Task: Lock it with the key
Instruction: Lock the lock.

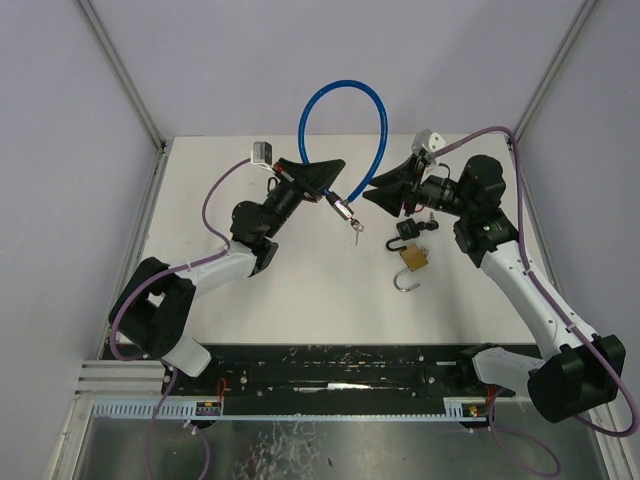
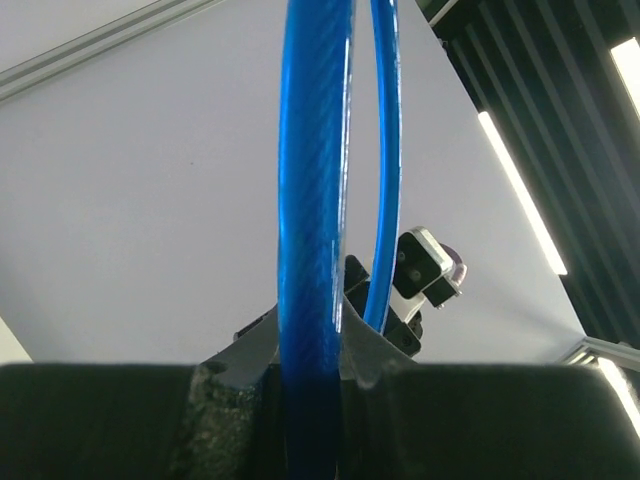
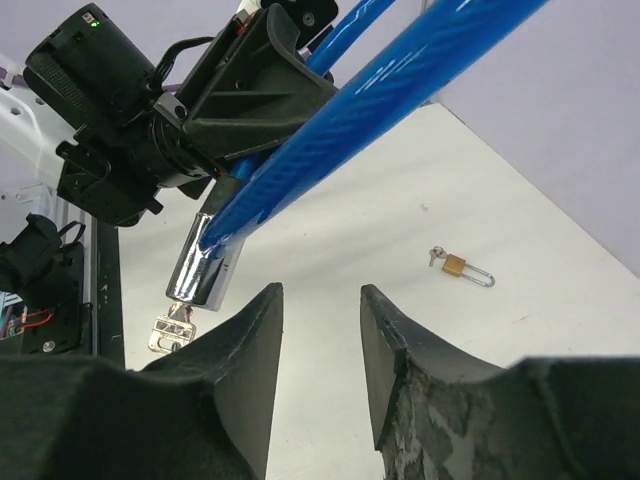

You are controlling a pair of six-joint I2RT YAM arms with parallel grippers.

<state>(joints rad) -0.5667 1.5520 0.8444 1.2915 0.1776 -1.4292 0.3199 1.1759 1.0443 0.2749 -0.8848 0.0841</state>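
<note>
Far end of cable (image 1: 303, 125) in front of right claw (image 3: 321, 300)

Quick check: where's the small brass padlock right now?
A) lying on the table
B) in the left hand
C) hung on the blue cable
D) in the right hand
A: the brass padlock lies on the table with its shackle swung open, apart from the blue cable raised above it.

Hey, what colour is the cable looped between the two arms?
Blue: a glossy blue cable. It shows best in the top external view.
</note>
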